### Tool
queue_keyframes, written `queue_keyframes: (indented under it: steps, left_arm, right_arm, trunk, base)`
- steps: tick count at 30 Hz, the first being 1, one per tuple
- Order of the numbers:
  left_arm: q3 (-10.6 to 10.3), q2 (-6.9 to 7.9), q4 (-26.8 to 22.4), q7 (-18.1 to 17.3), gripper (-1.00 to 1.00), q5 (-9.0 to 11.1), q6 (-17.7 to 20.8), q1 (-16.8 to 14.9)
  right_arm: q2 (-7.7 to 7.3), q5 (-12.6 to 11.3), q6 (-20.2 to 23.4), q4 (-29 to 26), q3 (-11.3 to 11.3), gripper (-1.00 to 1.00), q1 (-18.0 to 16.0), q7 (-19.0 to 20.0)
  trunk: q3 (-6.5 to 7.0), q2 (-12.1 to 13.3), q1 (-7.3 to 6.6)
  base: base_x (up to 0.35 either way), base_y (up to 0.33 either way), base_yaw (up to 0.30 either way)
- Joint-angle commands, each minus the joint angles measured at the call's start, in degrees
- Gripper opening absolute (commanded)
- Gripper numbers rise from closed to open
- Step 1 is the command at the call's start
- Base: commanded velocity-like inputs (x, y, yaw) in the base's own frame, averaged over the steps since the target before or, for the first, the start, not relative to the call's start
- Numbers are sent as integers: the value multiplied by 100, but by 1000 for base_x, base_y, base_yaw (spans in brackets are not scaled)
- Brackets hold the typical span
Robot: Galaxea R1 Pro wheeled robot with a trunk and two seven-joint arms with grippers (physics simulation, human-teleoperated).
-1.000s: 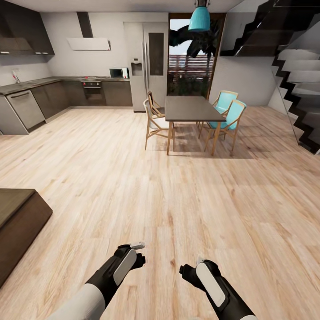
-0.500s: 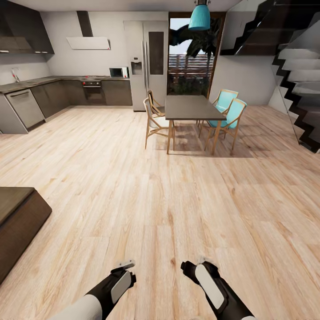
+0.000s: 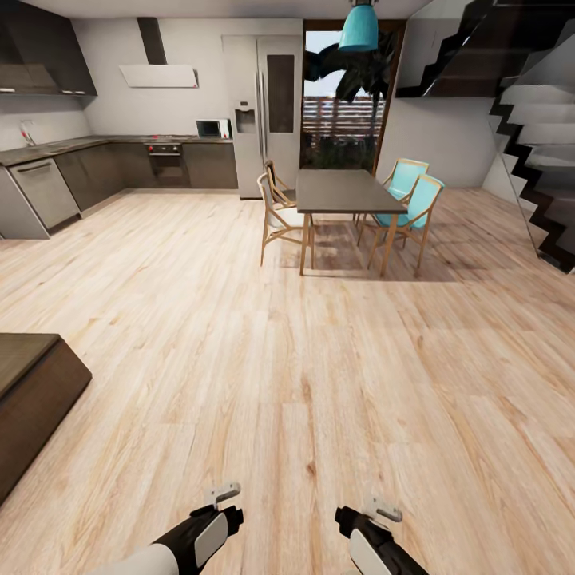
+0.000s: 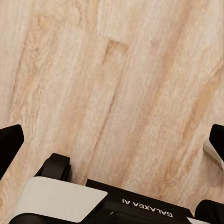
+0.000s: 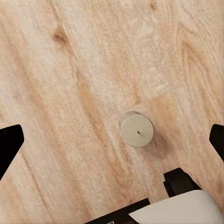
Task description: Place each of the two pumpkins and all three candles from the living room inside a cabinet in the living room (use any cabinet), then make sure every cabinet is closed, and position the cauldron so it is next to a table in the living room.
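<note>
A short beige candle (image 5: 136, 129) stands upright on the wood floor, seen from above in the right wrist view with its small wick showing. My right gripper (image 5: 112, 140) hangs open above it, its dark fingertips (image 5: 10, 140) spread wide and holding nothing. My left gripper (image 4: 112, 140) is open too, over bare floor planks. In the head view both grippers sit low at the near edge, the left gripper (image 3: 220, 499) and the right gripper (image 3: 375, 511). The end of the low dark-brown cabinet (image 3: 32, 391) juts in at the near left.
A tall dining table (image 3: 343, 193) with wooden and turquoise chairs (image 3: 411, 204) stands ahead. Kitchen counters (image 3: 48, 188) and a fridge (image 3: 263, 112) line the far wall. A dark staircase (image 3: 535, 160) rises at the right. Wood floor (image 3: 287, 335) stretches between.
Both arms have drawn back and down toward the near edge of the head view. The whole picture has shifted slightly, so the camera moved a little.
</note>
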Motion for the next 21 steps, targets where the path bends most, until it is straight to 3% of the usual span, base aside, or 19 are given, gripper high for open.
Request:
queue_keyframes:
  steps: [1,21]
  left_arm:
    - [-46,6,-11,37,100,47,22,1]
    - [-59,-53,212,25,100,60,-26,112]
  right_arm:
    - [-8,-19,19,1,35,100,-3,-40]
    - [-5,-22,42,391,53,100,-3,-8]
  trunk:
    - [-23,-45,23]
    - [-382,-847,462]
  base:
    - [0,0,0]
    - [0,0,0]
